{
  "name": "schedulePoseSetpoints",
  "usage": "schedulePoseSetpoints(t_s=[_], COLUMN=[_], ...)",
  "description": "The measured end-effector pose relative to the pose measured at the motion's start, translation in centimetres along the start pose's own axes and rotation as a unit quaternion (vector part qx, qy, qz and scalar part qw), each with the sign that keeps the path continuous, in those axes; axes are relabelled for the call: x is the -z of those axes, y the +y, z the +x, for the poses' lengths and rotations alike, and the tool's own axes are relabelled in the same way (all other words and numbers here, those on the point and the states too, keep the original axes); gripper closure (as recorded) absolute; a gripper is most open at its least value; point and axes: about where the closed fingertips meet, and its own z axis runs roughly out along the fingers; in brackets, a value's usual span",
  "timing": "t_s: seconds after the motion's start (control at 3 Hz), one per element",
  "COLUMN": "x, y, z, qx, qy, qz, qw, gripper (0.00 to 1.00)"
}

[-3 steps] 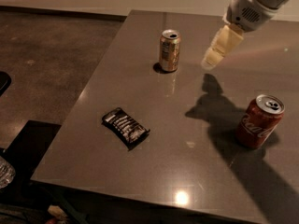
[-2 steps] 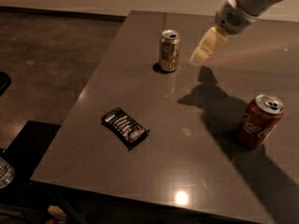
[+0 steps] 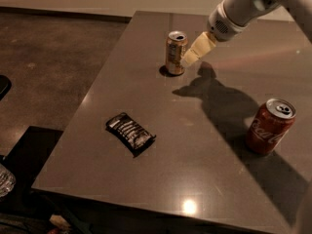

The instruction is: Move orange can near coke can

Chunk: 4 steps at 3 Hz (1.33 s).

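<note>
Whether the gripper (image 3: 191, 59) is open or closed cannot be told from this view; it shows only as one pale wedge slanting down from the white wrist. Its tip sits just beside the orange can (image 3: 175, 52), on the can's 3 o'clock side, about level with the can's top. Whether it touches the can cannot be told.

The orange can stands upright toward 12 o'clock on the grey table (image 3: 195, 169), near the far edge. The coke can (image 3: 269, 126) stands upright toward 4 o'clock, well apart from it, with the arm's dark shadow lying across the bare surface between them. A black snack packet (image 3: 130, 133) lies flat toward 8 o'clock, clear of that path.

Judging by this, the task is at its start: the approach is nearly finished, no grasp is evident, and the lift, the carry toward 4 o'clock and the set-down beside the coke can are all still to do.

Against the frame a second ago, the gripper has swung from well off at the can's 3 o'clock in to its side; both cans and the packet have not moved
</note>
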Motion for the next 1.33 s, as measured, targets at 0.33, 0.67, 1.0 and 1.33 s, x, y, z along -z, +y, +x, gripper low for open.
schedulePoseSetpoints(t_s=[0.33, 0.67, 1.0, 1.33], x=[-1.7, -2.6, -3.0, -3.5], y=[0.1, 0.3, 0.2, 0.3], z=[-1.1, -2.2, -3.2, -4.2], qx=[-0.010, -0.014, -0.016, -0.014], qy=[-0.015, -0.026, -0.034, -0.037], qz=[-0.008, -0.015, -0.019, -0.025], qw=[0.9998, 0.9994, 0.9991, 0.9989], gripper=[0.00, 0.00, 0.00, 0.00])
